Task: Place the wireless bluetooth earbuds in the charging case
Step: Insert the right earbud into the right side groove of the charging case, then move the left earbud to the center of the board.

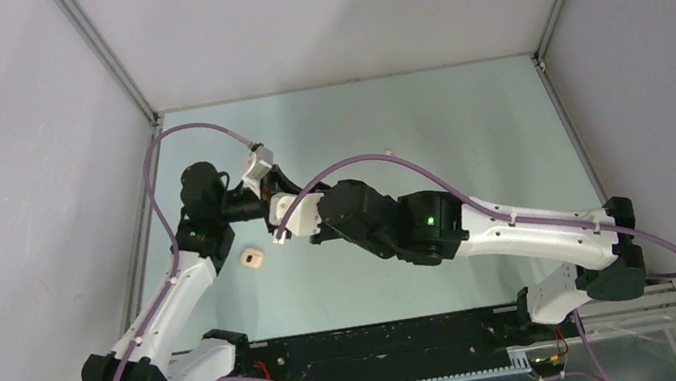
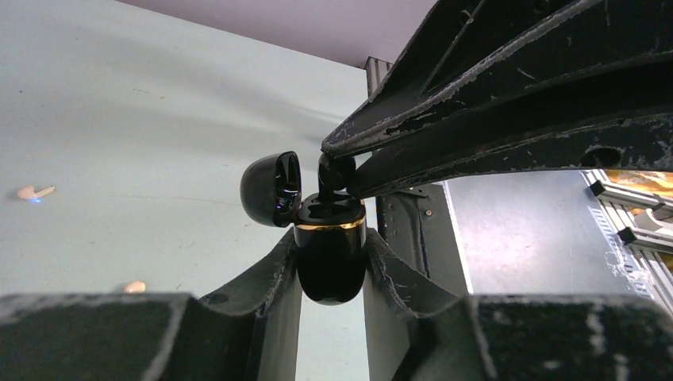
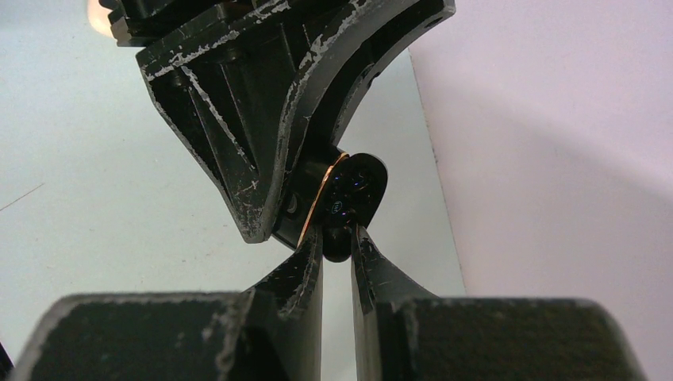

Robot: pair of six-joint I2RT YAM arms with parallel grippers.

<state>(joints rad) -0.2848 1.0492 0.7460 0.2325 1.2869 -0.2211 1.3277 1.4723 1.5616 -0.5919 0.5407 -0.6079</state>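
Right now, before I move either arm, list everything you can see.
black charging case: one, black with a gold rim, lid open, clamped in the left gripper
black earbud: one, black, pinched by the right gripper at the case's opening
pale earbud: one, beige-white, lying on the table
small pale item: one, blurred, on the table; cannot tell what it is
beige case: one, beige, on the table beside the left arm
table: one, pale green
left gripper: shut on the case
right gripper: shut on the earbud

No readable text anywhere; tiny print inside lid of charging case [image 3: 355, 190] illegible.
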